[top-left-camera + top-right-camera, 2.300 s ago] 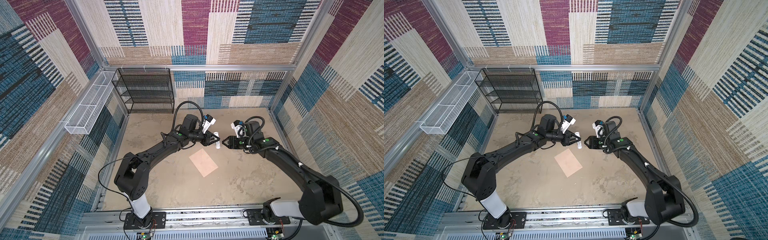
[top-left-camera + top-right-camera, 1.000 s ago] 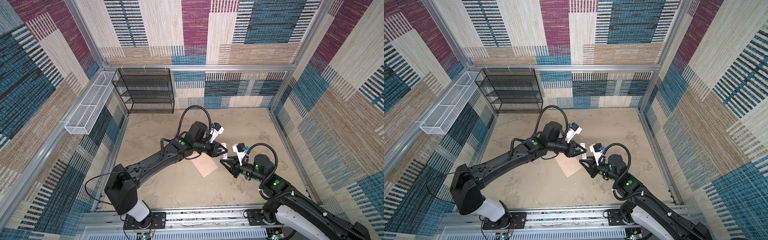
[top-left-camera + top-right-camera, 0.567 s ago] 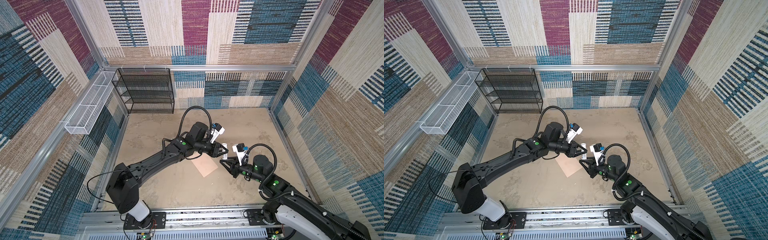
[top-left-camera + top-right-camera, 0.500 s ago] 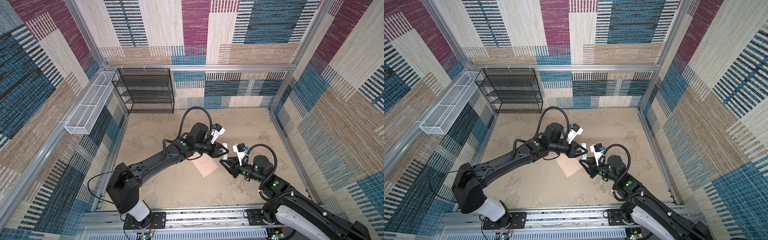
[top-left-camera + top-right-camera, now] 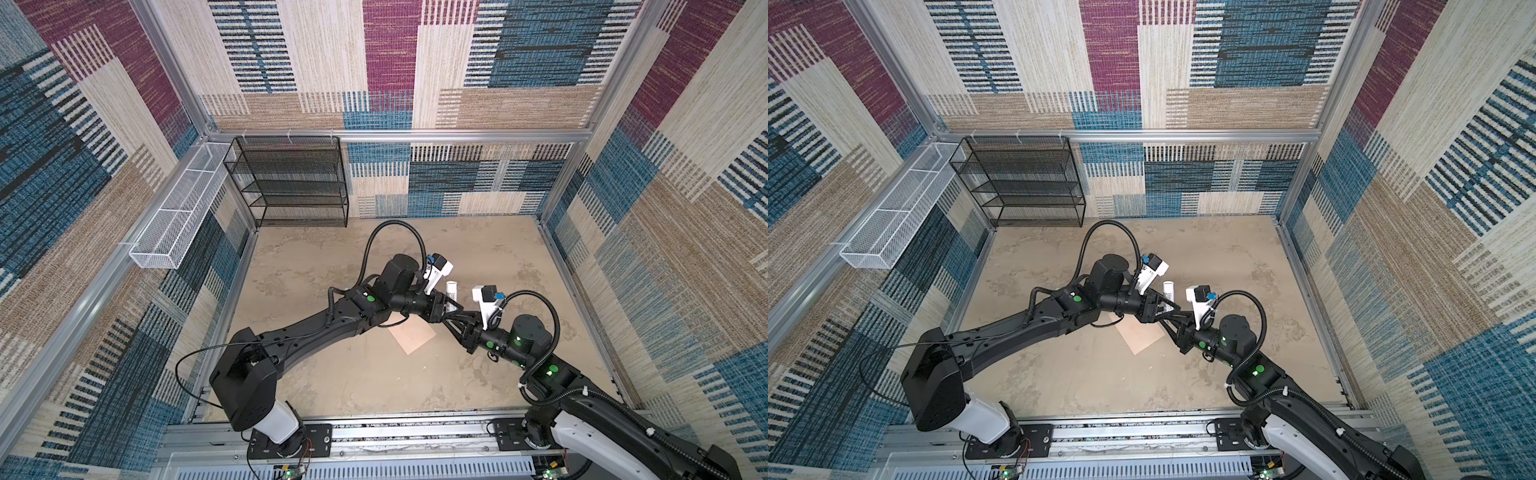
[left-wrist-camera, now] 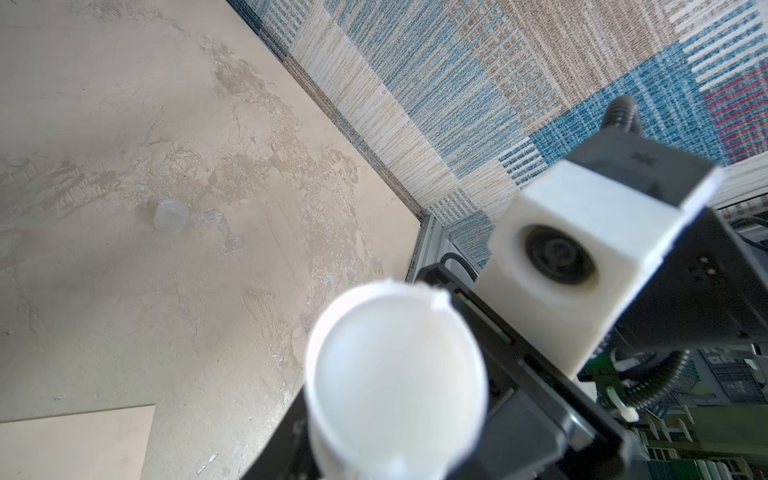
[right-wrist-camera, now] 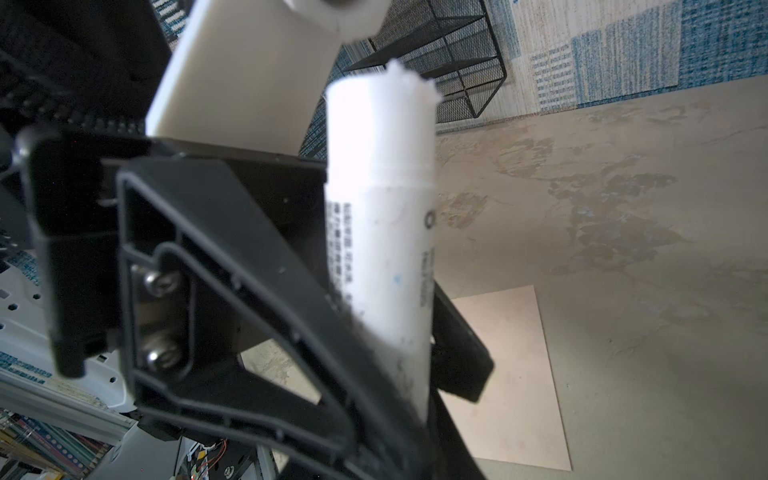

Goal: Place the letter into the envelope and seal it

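1. Your envelope [image 5: 413,337] lies flat and askew on the table [image 5: 332,374]. In both top views its far corner is hidden under the arms.
2. Your left gripper [image 5: 452,309] and right gripper [image 5: 454,321] meet nose to nose just above the envelope's far right edge. A white glue stick [image 5: 451,291] stands up between them.
3. Your right gripper is only partly open. In the right wrist view the stick's lower end runs down between its black fingers, so it has hold of the stick.
4. Your left gripper's fingers flank the stick's printed barrel. You cannot tell whether they press on it or stand clear.
5. In the left wrist view the stick's round end fills the foreground, blurred. A small translucent cap [image 6: 169,216] sits on the table, well apart from the envelope's corner.
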You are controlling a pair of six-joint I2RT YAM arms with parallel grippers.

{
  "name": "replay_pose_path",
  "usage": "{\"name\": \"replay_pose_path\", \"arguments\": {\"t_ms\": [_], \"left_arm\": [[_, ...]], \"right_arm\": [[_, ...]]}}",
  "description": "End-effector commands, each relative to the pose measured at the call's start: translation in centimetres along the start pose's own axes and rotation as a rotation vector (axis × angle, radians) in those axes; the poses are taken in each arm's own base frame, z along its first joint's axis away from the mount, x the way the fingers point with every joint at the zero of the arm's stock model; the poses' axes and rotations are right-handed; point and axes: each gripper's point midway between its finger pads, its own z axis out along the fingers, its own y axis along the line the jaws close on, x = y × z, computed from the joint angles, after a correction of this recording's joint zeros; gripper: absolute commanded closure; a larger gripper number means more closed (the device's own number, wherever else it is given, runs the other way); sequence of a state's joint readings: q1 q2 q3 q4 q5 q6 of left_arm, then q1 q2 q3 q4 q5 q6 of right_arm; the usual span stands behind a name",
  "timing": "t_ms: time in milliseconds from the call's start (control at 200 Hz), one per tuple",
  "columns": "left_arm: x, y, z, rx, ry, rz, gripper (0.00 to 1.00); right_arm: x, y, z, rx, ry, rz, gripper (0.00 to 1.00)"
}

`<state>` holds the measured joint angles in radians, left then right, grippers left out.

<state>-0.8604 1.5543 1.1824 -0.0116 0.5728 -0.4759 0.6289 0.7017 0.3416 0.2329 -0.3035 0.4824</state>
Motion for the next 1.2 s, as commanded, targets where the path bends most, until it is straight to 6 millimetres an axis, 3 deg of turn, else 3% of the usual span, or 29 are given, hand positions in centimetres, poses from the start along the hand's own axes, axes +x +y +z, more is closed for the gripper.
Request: {"name": "replay_pose_path", "arguments": {"t_ms": [0,275,666,942,1002,1102,1192], "left_arm": [[-1.4,-0.6,-0.7,-0.003,-0.085,0.018,0.56],[-2.4,-1.4,-1.6,0.020,-0.173,0.038,0.52],[-3.1,-1.3,-0.6,0.037,-0.190,0.036,0.54],[-2.9,-1.2,-0.2,0.049,-0.190,0.030,0.77],[-2.9,-1.3,-0.3,0.048,-0.190,0.037,0.82],[-2.7,-1.1,-0.6,0.026,-0.183,0.046,0.88],[-2.5,-0.6,-1.8,-0.047,-0.172,0.080,0.91]], "right_arm": [[-1.7,0.5,-0.2,-0.020,-0.086,0.029,0.83],[-1.7,0.5,-0.2,-0.030,-0.094,0.068,0.82],[-1.6,1.2,-0.1,-0.064,-0.083,0.078,0.82],[-1.1,1.0,-0.2,-0.060,-0.073,0.084,0.78],[-1.0,0.9,-0.2,-0.058,-0.070,0.086,0.72],[-0.5,0.2,-0.2,-0.018,-0.051,0.081,0.48],[-0.2,-1.0,-0.5,0.062,-0.026,0.054,0.40]]}}
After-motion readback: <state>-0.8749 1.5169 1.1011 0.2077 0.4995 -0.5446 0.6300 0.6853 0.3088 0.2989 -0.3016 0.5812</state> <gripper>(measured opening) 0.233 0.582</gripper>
